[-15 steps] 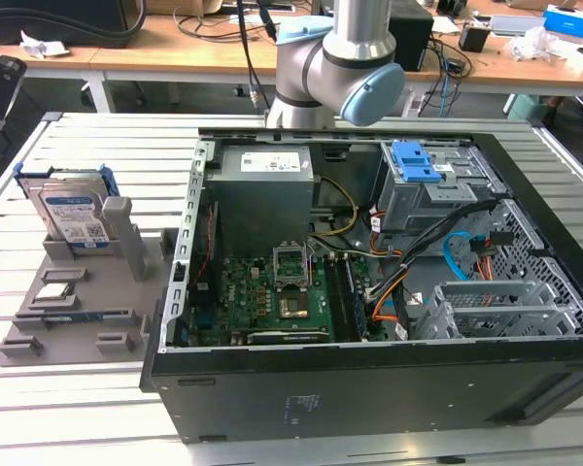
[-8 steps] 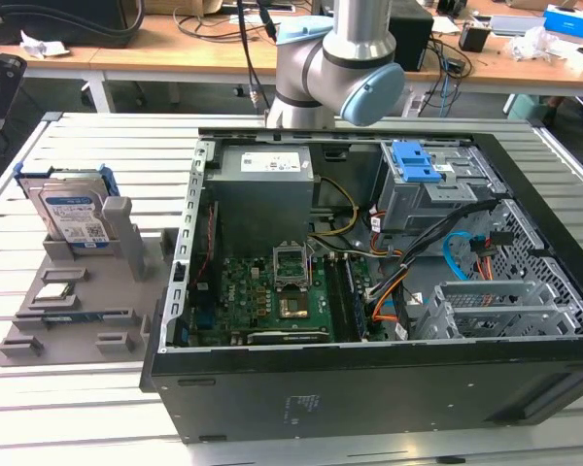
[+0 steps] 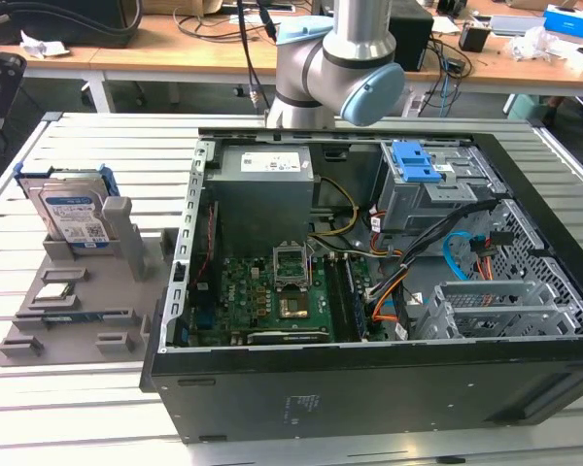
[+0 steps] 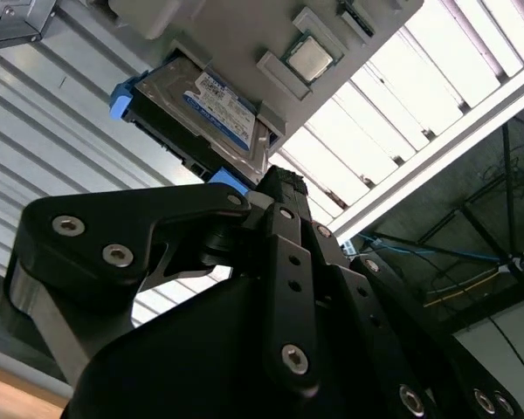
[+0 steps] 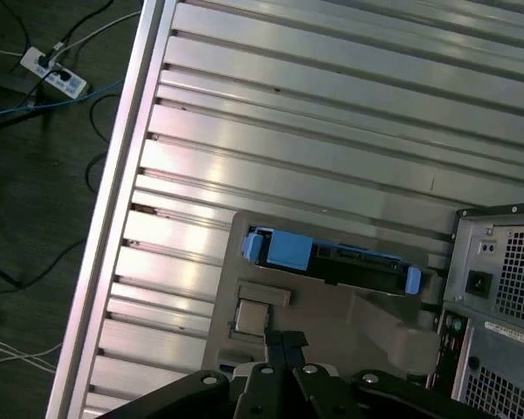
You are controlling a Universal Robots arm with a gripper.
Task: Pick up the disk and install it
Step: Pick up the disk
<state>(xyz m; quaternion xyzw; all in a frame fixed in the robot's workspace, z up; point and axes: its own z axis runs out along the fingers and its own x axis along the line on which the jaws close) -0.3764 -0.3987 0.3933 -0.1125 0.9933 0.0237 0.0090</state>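
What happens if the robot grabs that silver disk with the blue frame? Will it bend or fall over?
The disk looks like a metal box, so it probably stays stiff and feels heavy for its size. It stands on edge in a grey holder, so a sideways push might tip it. Its smooth faces could be slippery.

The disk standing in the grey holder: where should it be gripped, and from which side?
Probably the upper edge of the disk, from straight above. It stands on edge in the grey holder, whose slot covers its lower part, leaving only the top free. Closing across its two broad faces suits its thin, flat shape.
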